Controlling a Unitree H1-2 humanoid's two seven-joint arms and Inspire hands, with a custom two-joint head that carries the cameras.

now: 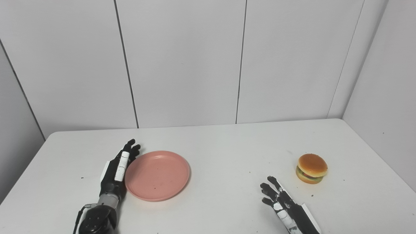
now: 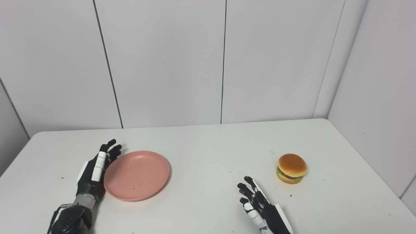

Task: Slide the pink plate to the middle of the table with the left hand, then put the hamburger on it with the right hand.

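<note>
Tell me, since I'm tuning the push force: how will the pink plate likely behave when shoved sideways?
The pink plate looks shallow and rigid, probably light plastic, so it should slide flat rather than tip. The table appears smooth, so it may glide easily and overshoot. The left robot hand stands edge-on by its left rim, so an off-centre push might spin it.

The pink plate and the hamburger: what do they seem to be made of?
The pink plate looks like matte plastic: even colour, soft sheen, thin raised rim. The hamburger seems a toy, probably foam or rubber: uniform bun, tidy moulded layers. Neither is certain.
</note>
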